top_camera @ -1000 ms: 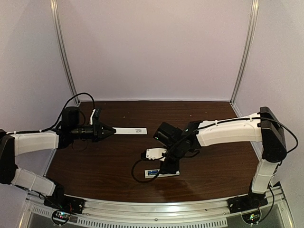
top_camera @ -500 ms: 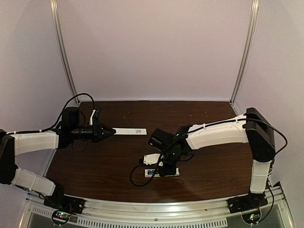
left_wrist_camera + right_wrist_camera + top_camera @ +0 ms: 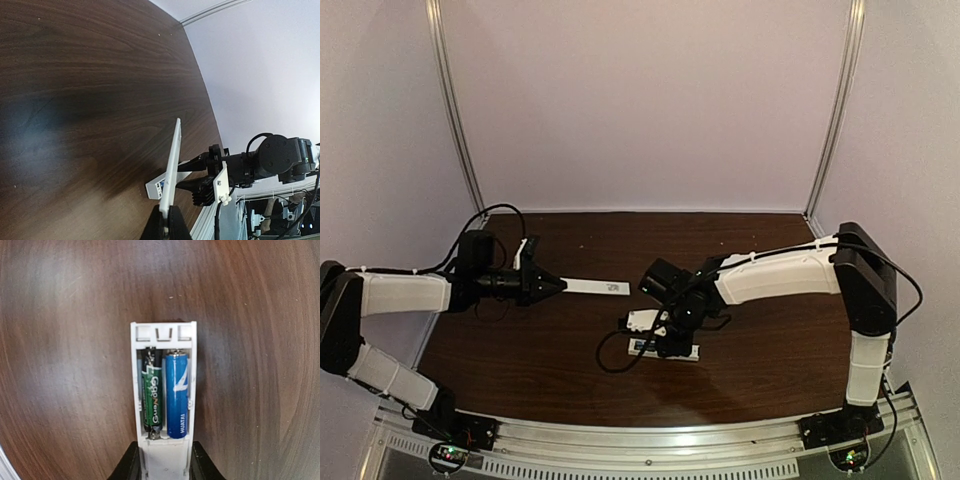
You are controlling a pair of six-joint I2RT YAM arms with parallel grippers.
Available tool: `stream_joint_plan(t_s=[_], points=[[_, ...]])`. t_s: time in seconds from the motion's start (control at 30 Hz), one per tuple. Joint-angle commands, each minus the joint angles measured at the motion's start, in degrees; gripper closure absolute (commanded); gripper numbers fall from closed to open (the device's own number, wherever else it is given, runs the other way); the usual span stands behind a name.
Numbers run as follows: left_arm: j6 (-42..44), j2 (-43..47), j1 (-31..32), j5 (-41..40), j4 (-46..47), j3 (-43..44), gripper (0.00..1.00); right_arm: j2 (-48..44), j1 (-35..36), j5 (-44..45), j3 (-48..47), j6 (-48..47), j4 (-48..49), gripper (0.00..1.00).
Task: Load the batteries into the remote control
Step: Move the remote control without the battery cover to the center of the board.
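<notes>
The remote control (image 3: 165, 455) is held just above the table with its recess facing up. Two batteries lie side by side in that recess, a green-and-black one (image 3: 153, 392) and a blue one (image 3: 177, 395). My right gripper (image 3: 165, 467) has a dark finger (image 3: 131, 464) pressed on each long side of the remote's near end, shut on it. From above, the right gripper (image 3: 665, 342) covers most of the remote (image 3: 684, 352). My left gripper (image 3: 558, 286) is shut on one end of the flat white cover strip (image 3: 598, 287), holding it above the table to the left. In the left wrist view the strip (image 3: 172, 165) runs up past the remote (image 3: 155, 188).
The dark wooden table (image 3: 770, 350) ends at a metal rail along the near edge. Purple walls with metal corner posts (image 3: 455, 120) close in the back and sides. A black cable (image 3: 610, 355) loops beside the right gripper.
My right gripper has slid along the remote and its fingers have closed onto the remote's sides. The left gripper with the cover strip has shifted slightly right and nearer.
</notes>
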State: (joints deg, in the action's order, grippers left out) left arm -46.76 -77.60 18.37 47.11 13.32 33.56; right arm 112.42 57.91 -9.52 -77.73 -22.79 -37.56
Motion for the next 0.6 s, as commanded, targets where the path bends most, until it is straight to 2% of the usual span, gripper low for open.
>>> stream_joint_plan(t_s=[0.0, 0.1, 0.23, 0.43, 0.57], points=[[1.75, -1.55, -0.44, 2.02, 0.94, 1.81, 1.00, -0.03, -2.68, 3.55, 0.09, -0.87, 2.27, 0.64], [1.79, -2.13, -0.44, 2.66, 1.30, 1.78, 1.00, -1.14, -3.08, 3.65, -0.41, -0.94, 2.02, 0.47], [1.53, -2.74, -0.44, 3.97, 2.21, 1.53, 1.00, -6.36, -3.04, 2.52, 0.40, 0.33, 2.29, 0.33], [1.96, -3.74, 0.30, 6.32, 2.24, 1.78, 1.00, -18.40, -3.06, 3.60, 4.44, 2.38, 3.03, 0.28], [2.88, -6.03, 3.57, 7.25, 1.46, 3.45, 1.00, -24.28, -3.07, 5.77, 7.06, 4.32, 1.70, 0.28]])
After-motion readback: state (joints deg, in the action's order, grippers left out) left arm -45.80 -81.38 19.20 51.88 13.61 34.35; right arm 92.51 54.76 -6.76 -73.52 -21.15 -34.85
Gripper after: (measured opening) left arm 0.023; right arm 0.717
